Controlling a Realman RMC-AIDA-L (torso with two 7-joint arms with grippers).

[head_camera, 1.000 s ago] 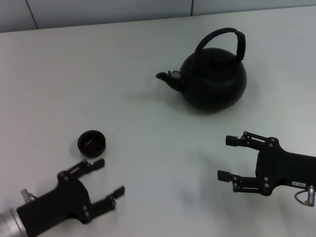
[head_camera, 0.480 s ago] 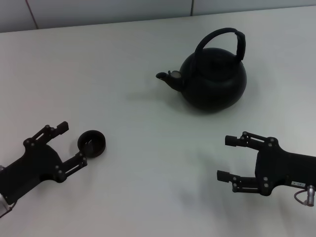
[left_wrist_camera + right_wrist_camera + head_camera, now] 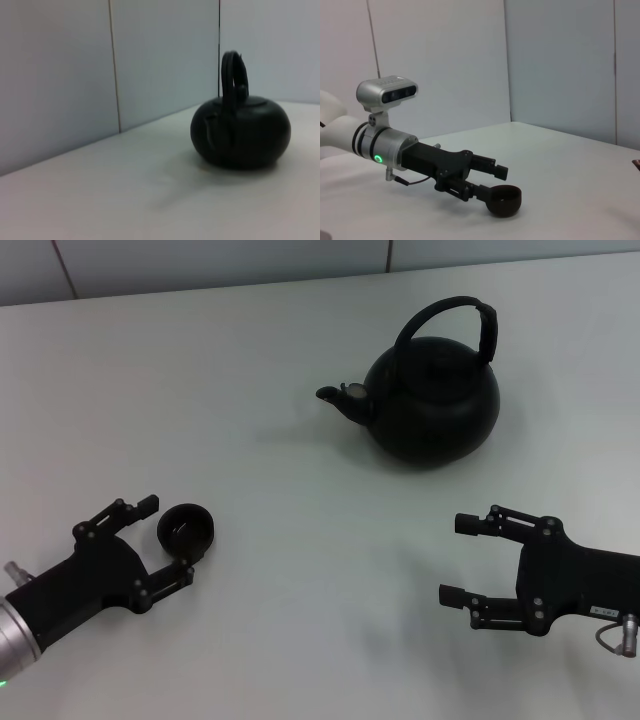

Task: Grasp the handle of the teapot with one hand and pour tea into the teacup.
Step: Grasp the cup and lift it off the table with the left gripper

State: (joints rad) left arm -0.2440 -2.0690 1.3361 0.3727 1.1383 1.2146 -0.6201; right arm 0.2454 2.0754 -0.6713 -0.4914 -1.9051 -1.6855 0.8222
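Note:
The matte-black teapot (image 3: pixel 432 400) stands upright at the back right of the table, its spout pointing left. Its arched handle (image 3: pixel 445 310) rises over the top, with the ribbed sleeve on the right side. The left wrist view shows the teapot (image 3: pixel 240 132) and its handle (image 3: pixel 234 75) edge-on, some way off. The tiny black teacup (image 3: pixel 186 530) sits at the front left. My left gripper (image 3: pixel 168 537) is open, one finger on each side of the cup's near edge, as the right wrist view also shows for the left gripper (image 3: pixel 492 184) and teacup (image 3: pixel 503 200). My right gripper (image 3: pixel 457 560) hangs open and empty in front of the teapot.
The white table (image 3: pixel 280 470) ends at a grey panelled wall (image 3: pixel 200 260) along the back. Bare tabletop lies between the teacup and the teapot.
My left gripper swung from in front of the teacup out to the left, then moved right until its open fingers flank the cup. The right arm, the teapot and the cup stayed put.

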